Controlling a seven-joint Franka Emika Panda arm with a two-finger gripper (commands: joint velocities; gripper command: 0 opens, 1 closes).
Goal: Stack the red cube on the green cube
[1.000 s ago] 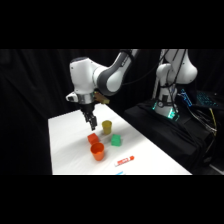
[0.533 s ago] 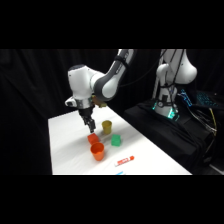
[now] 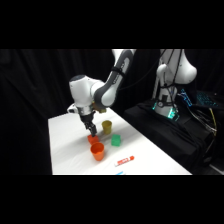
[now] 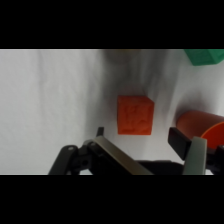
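The red cube [image 3: 92,138] [image 4: 134,115] sits on the white table just behind an orange cup. A short way to its right is the green cube [image 3: 116,140], which shows only as a corner [image 4: 205,56] at the top right of the wrist view. My gripper [image 3: 90,131] [image 4: 142,145] hangs low, directly over the red cube. It is open and holds nothing, with one finger [image 4: 100,133] to the left of the cube and the other [image 4: 183,143] to its right, both a little short of it.
An orange cup [image 3: 98,151] [image 4: 201,128] stands close in front of the red cube, next to my right finger. A yellow cup [image 3: 106,127] stands behind the green cube. A red-and-white marker [image 3: 124,161] lies near the table's front edge [image 3: 120,173].
The arm has come down, bringing the gripper from higher up to just over the red cube. The objects have not moved.
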